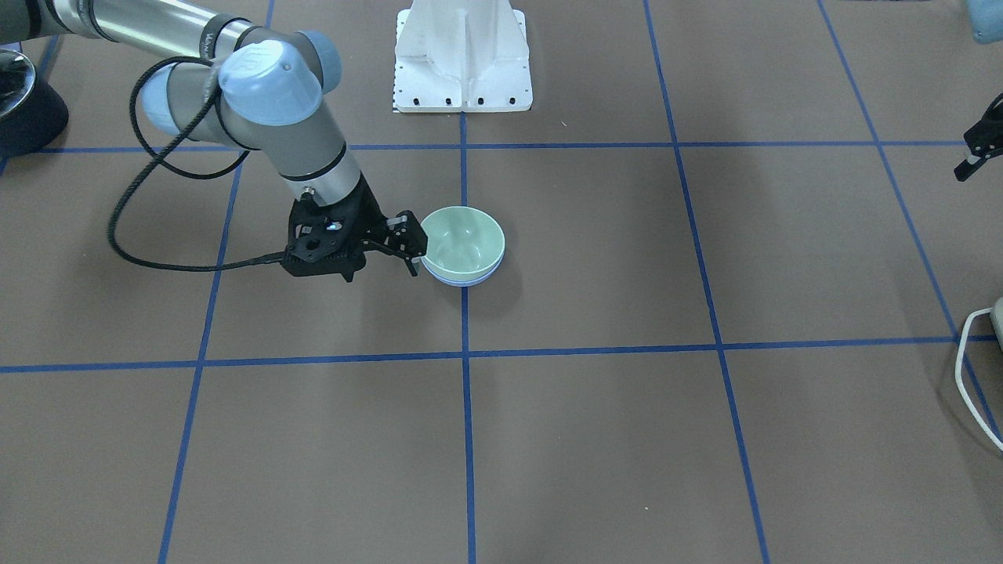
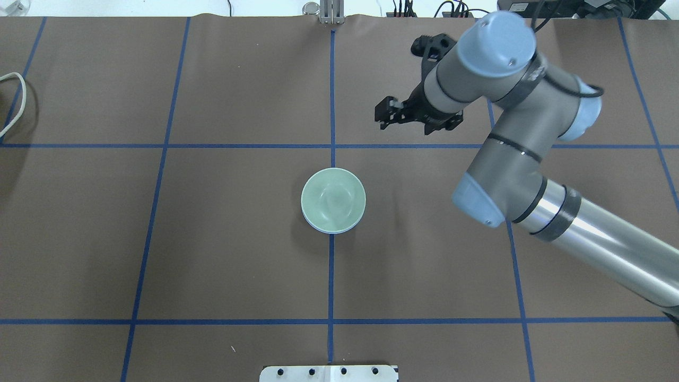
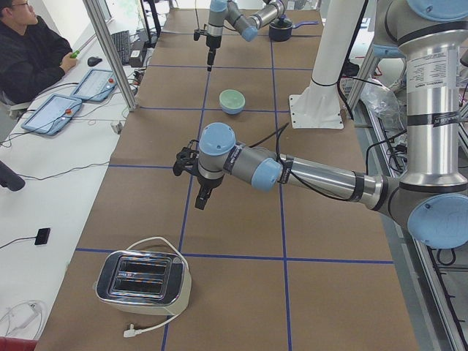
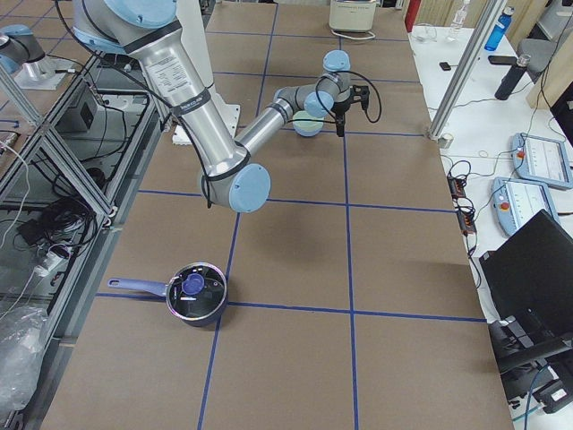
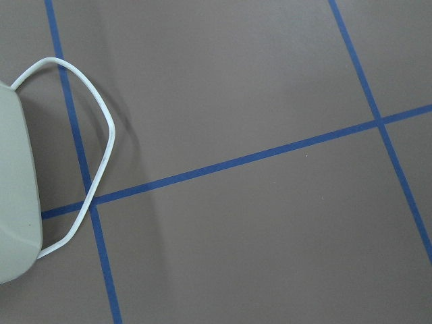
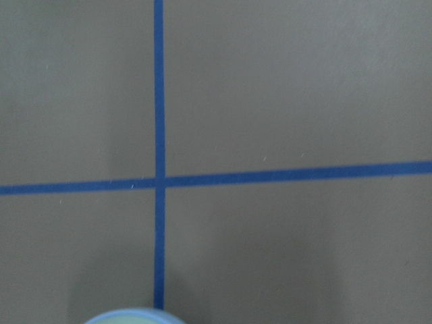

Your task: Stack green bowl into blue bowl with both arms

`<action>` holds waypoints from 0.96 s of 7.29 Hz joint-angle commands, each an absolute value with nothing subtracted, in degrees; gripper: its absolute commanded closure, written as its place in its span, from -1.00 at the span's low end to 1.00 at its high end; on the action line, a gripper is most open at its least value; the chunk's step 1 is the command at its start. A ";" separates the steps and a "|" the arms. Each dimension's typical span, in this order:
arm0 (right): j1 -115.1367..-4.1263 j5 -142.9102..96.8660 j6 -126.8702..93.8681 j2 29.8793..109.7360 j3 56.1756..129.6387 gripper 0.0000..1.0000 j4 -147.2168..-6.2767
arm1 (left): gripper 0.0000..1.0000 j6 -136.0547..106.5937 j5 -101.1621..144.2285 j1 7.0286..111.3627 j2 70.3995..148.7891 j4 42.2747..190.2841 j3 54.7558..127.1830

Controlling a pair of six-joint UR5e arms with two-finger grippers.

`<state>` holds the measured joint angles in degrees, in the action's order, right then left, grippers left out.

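Green bowl [image 1: 462, 239]: seated upright inside the blue bowl, near the middle of the table [image 1: 595, 439], on a blue tape line.
Blue bowl [image 1: 462, 280]: almost wholly covered; only a thin sliver of its rim is seen under the green one.
Right gripper [image 1: 413, 249]: jaws spread, nothing held. In the front view it is seen just beside the green rim. The overhead and wrist views place it raised and off to one side, so no contact is judged.
Left gripper [image 1: 970, 160]: only partly seen at the frame edge, well apart from both bowls. Whether its jaws are parted or closed cannot be told.
Left wrist view: only tape lines, a white cable and a pale casing edge are shown, and no bowl.
Toaster [image 3: 142, 281]: placed at the table end on the robot's left, near the left arm.
Pot [image 4: 195, 294]: placed at the opposite end, well apart from the bowls.
Task status: the stack is judged complete, and the step in hand is judged to be the withdrawal of the right arm.
Handling note: the right gripper is best lifted and drawn away from the rim with its jaws kept spread, so that the green bowl is not tipped or dragged out of its seat.
Risk: the glossy bowls are judged likely to slide, so a sideways brush against the rim is to be avoided.
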<state>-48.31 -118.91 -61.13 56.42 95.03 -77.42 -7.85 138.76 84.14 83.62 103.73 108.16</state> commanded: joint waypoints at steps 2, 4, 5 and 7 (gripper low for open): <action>-65.96 -133.56 -41.26 64.14 94.22 -1.00 -77.78 | -0.96 -7.38 139.31 85.34 83.94 103.80 106.96; -74.66 -137.71 -31.26 70.71 93.96 -1.00 -77.70 | -0.96 -7.38 140.35 85.43 84.02 103.71 107.05; -77.93 -138.25 -25.55 74.41 94.04 -1.00 -77.35 | -0.96 -7.38 140.45 85.43 84.02 103.71 107.14; -81.63 -138.34 -19.72 79.25 94.13 -1.00 -77.26 | -0.96 -7.38 140.45 85.43 83.94 103.71 107.31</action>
<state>-79.14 -138.12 -23.76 76.07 94.05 -77.36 -7.38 140.41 85.42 84.01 103.71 107.25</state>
